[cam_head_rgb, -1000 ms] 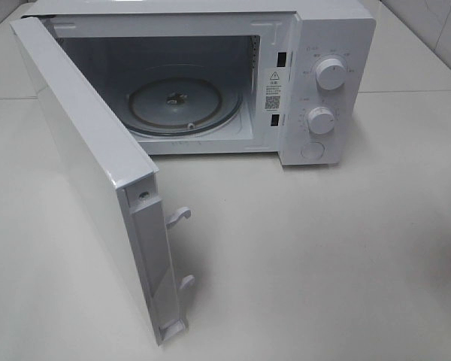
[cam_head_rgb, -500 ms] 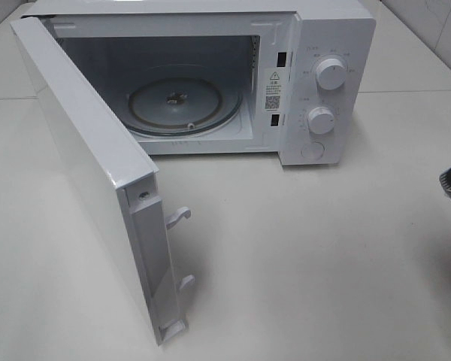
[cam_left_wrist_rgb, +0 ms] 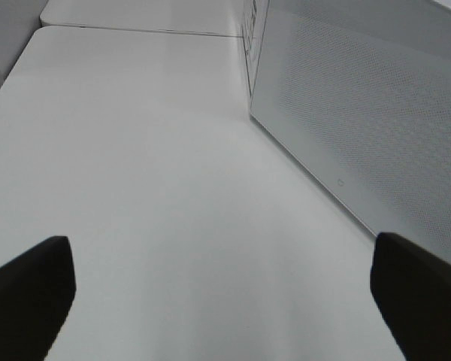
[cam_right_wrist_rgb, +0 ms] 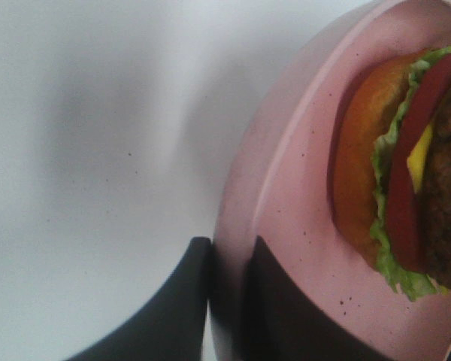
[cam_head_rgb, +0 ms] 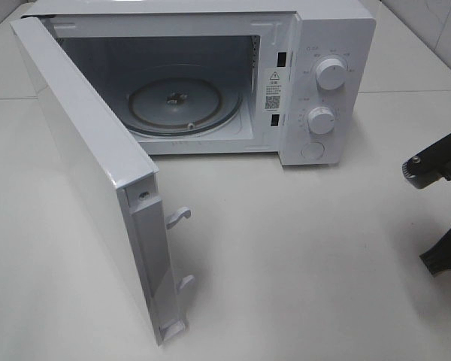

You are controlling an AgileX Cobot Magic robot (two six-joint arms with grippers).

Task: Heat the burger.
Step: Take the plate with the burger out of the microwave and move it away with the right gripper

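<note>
A white microwave stood at the top of the exterior high view on the pale desk, its door swung wide toward the lower left of the frame. Inside the cavity lay the round glass turntable, bare. Two white dials sat one above the other on the control panel at the upper right, with a round button below them.

At the right edge of that frame, dark parts of the right arm showed above the desk; the pincer itself was outside this view.

In the right wrist view, the right pincer was closed narrowly on the rim of a pink plate, one dark finger on each side of the edge. The burger lay on that plate at the right of the frame, with bun, lettuce, tomato, cheese and patty showing.

In the left wrist view, the left pincer stood fully apart and held nothing, its dark fingertips in the two lower corners, above bare desk beside the perforated face of the door.
</note>
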